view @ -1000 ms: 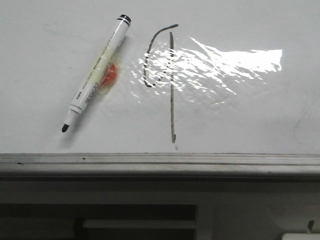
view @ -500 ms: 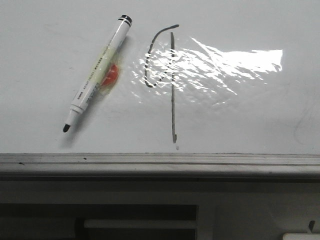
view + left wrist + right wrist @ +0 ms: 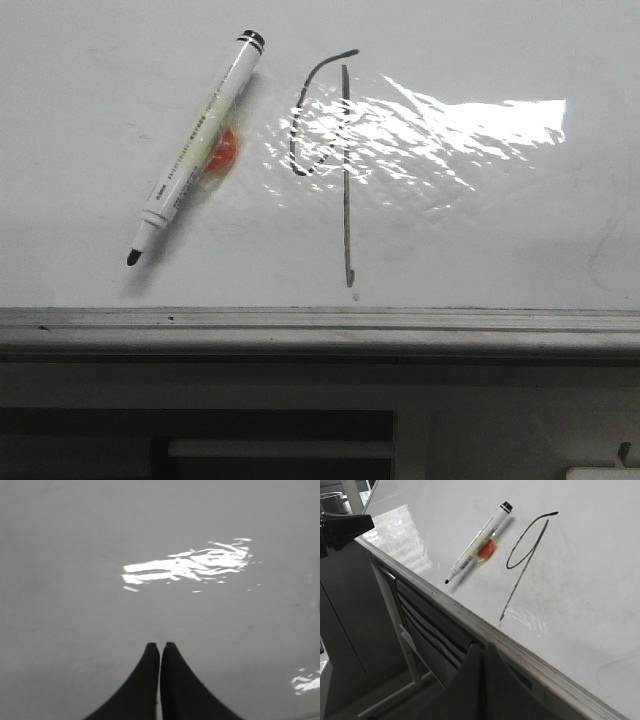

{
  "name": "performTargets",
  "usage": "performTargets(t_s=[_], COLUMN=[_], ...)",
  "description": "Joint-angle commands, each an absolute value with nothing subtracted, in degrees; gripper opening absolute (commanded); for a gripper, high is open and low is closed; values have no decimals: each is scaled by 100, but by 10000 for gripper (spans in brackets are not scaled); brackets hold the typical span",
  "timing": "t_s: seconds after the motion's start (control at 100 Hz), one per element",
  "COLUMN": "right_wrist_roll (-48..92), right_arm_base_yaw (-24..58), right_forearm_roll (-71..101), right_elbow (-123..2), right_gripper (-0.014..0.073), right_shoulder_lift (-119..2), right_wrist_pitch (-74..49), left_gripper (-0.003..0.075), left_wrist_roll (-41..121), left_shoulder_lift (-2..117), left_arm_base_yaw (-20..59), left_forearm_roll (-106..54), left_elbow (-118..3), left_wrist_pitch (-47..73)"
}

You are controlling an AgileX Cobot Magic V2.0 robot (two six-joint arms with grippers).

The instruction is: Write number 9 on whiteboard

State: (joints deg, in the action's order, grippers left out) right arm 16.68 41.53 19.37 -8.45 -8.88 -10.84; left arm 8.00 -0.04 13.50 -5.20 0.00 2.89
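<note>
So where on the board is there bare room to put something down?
The glossy white whiteboard is bare left of the white black-tipped marker pen, and again right of the thin dark hand-drawn number 9, under and beyond the glare. It is crowded only in the strip between pen and 9.

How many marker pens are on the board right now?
1. The marker pen lies uncapped and diagonal on the whiteboard, just left of the number 9, tip pointing toward the metal ledge. None seems hidden.
</note>
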Motion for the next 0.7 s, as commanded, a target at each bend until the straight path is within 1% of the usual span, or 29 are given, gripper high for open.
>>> performTargets(t_s=[0.0,0.09,0.21,0.47,0.69], right_wrist_roll=[1728,1728,1728,1728,1728], right_arm_base_yaw=[4168,4168,4168,4168,4168], right_forearm_roll=[1914,1914,1914,1914,1914], right_elbow=[-980,-980,-980,-980,-980], right_gripper=[-62,-62,-62,-62,-62], right_shoulder_lift=[-931,-931,-931,-931,-931], right_wrist_pitch=[-721,-721,-721,-721,-721], left_gripper=[-20,-20,-20,-20,-20], left_wrist_roll=[645,422,59,70,70], left_shoulder_lift=[-167,-186,-186,-186,-186], left_arm_base_yaw=[918,699,688,437,427], left_forearm_roll=[-628,-529,0,78,78], left_elbow=[109,109,118,118,118], left_wrist_pitch=[318,864,1438,1642,1632])
